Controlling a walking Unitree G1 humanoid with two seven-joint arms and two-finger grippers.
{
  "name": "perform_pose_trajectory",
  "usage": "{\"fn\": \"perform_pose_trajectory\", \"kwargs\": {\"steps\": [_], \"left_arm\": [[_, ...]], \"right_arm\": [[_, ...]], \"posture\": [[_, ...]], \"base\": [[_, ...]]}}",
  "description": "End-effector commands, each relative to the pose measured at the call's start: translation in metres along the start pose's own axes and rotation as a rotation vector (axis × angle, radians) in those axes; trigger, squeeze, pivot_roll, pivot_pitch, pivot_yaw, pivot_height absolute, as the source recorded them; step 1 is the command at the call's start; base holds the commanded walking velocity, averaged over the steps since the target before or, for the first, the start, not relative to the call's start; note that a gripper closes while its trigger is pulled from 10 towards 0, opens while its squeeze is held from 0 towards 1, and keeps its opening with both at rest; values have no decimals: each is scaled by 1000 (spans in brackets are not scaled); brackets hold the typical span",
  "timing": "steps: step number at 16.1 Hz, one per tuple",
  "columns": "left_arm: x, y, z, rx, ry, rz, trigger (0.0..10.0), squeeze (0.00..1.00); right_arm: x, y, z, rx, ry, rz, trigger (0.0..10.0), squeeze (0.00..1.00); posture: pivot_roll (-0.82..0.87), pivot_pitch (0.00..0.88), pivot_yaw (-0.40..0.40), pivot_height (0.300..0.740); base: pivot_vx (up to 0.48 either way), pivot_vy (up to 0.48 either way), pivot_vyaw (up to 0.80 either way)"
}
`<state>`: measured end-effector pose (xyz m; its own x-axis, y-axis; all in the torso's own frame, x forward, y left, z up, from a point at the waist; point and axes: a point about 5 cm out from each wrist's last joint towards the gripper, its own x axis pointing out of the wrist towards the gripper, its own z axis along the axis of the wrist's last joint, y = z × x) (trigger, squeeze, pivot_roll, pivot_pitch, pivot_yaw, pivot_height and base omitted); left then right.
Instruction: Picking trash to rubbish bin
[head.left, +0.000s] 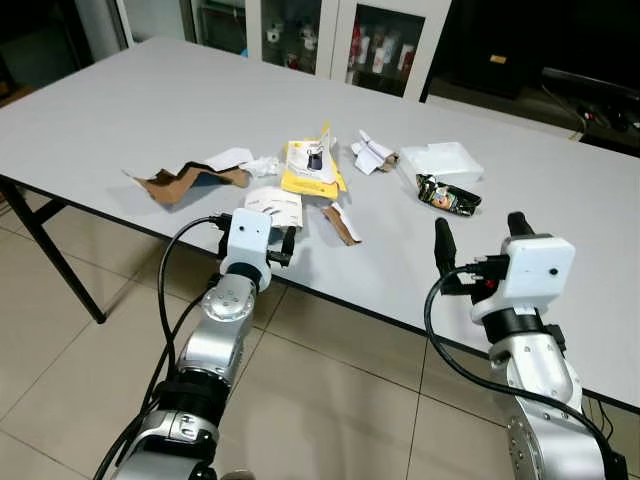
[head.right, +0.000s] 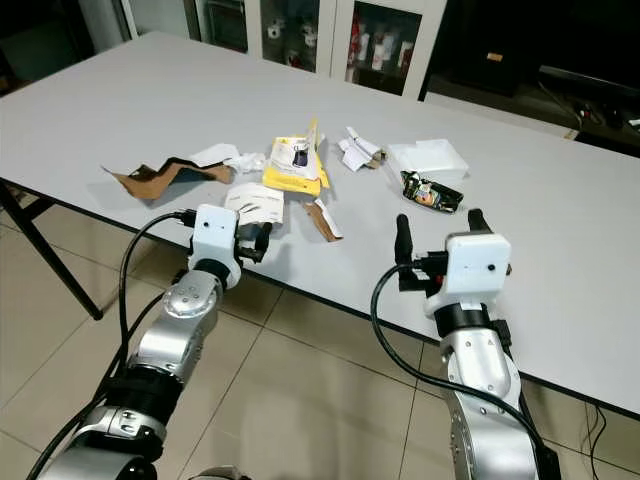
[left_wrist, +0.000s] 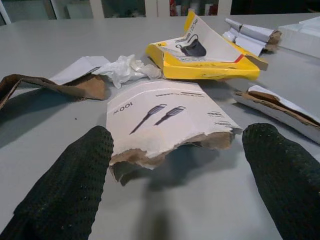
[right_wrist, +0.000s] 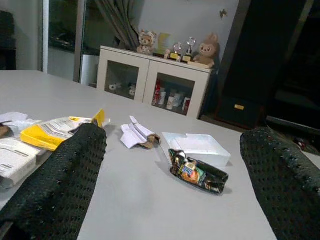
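The trash lay scattered over the near half of the grey bench (head.left: 120, 110). The left gripper (head.left: 278, 243) sat at the bench's front edge with its fingers (left_wrist: 70, 185) spread wide, nothing between them, aimed at a torn white cable packet (left_wrist: 165, 117) printed with two plugs and "100W", lying flat just ahead of the fingertips. Beyond that packet was a yellow box with a torn card flap (head.left: 312, 165), and beside it a crumpled white wad (left_wrist: 125, 70) and a ripped brown cardboard piece (head.left: 180, 180) with a white sheet resting against it. A narrow strip of brown-and-white cardboard (head.left: 341, 222) lay just to the right of the cable packet.

The right gripper (head.left: 478, 233) hovered at the bench's front edge further right, its fingers (right_wrist: 60, 180) also wide apart and holding nothing. Ahead of it lay a crushed dark, colourful wrapper (right_wrist: 199, 173), touching or almost touching a flat white plastic tray (head.left: 440, 160) behind it. A folded white paper scrap (right_wrist: 137, 136) lay near the tray, between it and the yellow box.

A white cabinet with glass doors (right_wrist: 150, 80) stood against the wall behind the bench, with plush toys on top
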<state>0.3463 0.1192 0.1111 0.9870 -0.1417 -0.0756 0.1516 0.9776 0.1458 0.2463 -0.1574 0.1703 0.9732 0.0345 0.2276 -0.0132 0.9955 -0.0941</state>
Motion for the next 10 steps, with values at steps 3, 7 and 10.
{"fn": "perform_pose_trajectory", "kwargs": {"steps": [3,7,10], "left_arm": [[3,-7,0,-46,16,9,10000,0],[9,-9,1,-153,23,18,10000,0],[14,-10,4,-231,29,35,10000,0]], "right_arm": [[-2,-3,3,-19,9,2,10000,0],[-8,-4,6,-27,21,10,10000,0],[-13,-6,8,-36,36,7,10000,0]], "posture": [[159,85,-102,740],[122,111,-116,740],[90,126,-122,740]], "base": [[0,0,0],[0,0,0],[0,0,0]]}}
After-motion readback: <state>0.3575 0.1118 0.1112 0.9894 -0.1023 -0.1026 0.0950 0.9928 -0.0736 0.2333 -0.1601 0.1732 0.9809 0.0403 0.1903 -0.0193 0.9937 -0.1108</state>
